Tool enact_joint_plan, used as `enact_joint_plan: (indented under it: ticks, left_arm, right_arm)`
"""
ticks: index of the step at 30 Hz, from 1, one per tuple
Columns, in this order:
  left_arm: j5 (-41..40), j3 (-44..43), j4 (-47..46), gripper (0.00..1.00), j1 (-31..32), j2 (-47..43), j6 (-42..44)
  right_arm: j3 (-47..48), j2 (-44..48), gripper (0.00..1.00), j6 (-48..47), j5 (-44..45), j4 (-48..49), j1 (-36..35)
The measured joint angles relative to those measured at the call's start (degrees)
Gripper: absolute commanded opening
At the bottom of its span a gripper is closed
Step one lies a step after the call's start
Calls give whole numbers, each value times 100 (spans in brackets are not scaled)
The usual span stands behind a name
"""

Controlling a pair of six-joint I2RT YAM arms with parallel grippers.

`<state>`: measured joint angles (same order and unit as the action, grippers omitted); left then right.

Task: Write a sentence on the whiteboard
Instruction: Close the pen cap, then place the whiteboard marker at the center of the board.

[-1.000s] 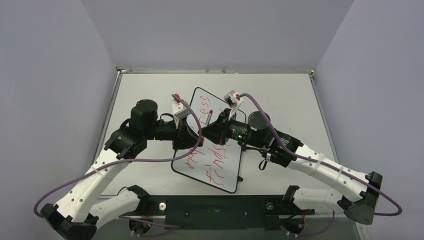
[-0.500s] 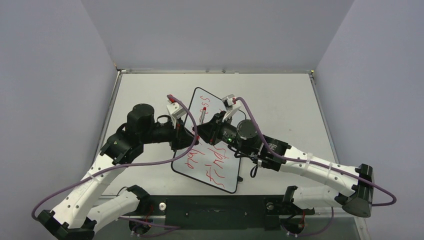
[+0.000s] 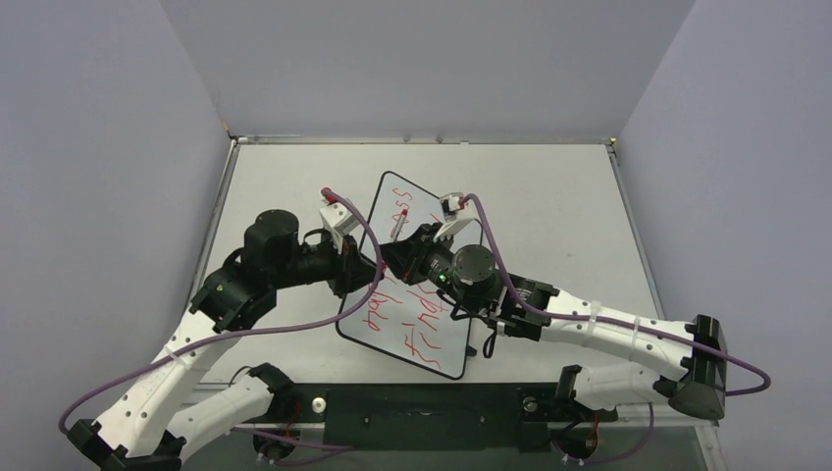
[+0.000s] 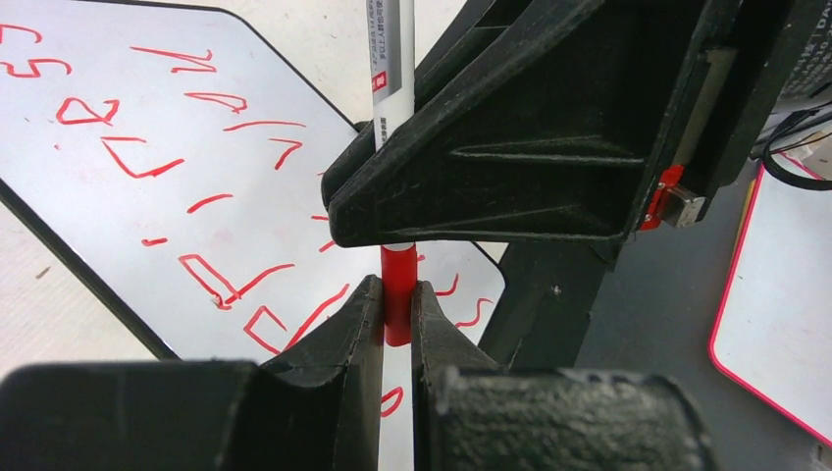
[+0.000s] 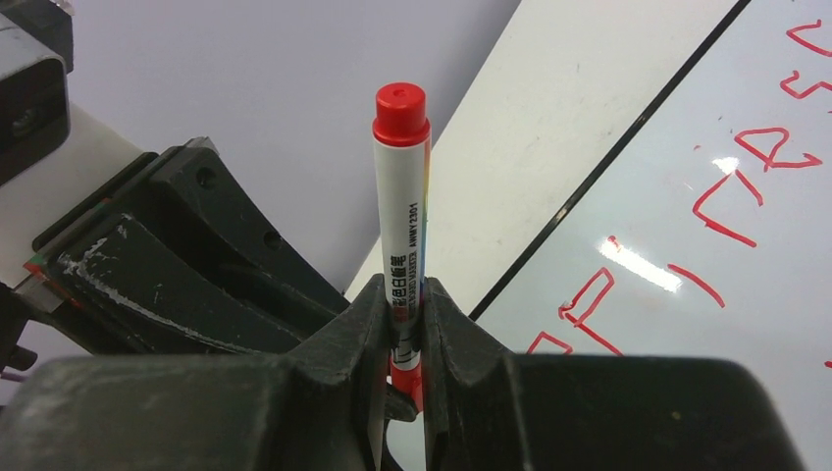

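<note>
Moved: both arms have drifted slightly toward the left side of the whiteboard (image 3: pixel 412 285) over the last second; the right arm's elbow is still off to the right of the board, and the marker (image 3: pixel 395 227) has moved along with the hands.
Whiteboard: lies tilted on the desk (image 3: pixel 549 196), one corner pointing to the far wall, the opposite end near the arm bases.
Sentence: red lettering (image 4: pixel 211 186) in two rough lines runs down the board; part of it is hidden under the arms in the top view.
Marker: white barrel, red at both ends, standing roughly upright over the board's left-middle part.
Right hand: the right hand (image 5: pixel 404 324) is clamped on the marker's white barrel, well below the red cap (image 5: pixel 400 110) at its upper end.
Left hand: the left hand (image 4: pixel 397 304) is pinched shut on the marker's red lower end (image 4: pixel 397 294), just beneath the right hand.
Step, as I judge it: the two hands look to be capping or uncapping the marker, or passing it over; I cannot tell which.
Risk: if the hands pull out of line, the marker could twist in the grip or slip and drop onto the board, smearing the wet letters.
Second risk: the right arm, if lowered, could brush the writing or nudge the board.
</note>
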<state>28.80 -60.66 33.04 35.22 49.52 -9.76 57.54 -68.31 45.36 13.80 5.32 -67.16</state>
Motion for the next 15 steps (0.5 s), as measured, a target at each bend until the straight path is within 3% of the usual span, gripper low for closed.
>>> enact_joint_plan:
  ticks: [4, 8, 15]
  left_arm:
    - [-103, 0, 76, 0, 0, 0, 42]
    - [-129, 0, 59, 36, 0, -33, 131]
    - [-570, -293, -522, 41, -46, -278, 299]
  right_arm:
    - [48, -90, 0, 35, 157, -22, -44]
    - [223, -101, 0, -52, 175, -275, -46]
    - [310, -83, 0, -417, -448, -1587, 317]
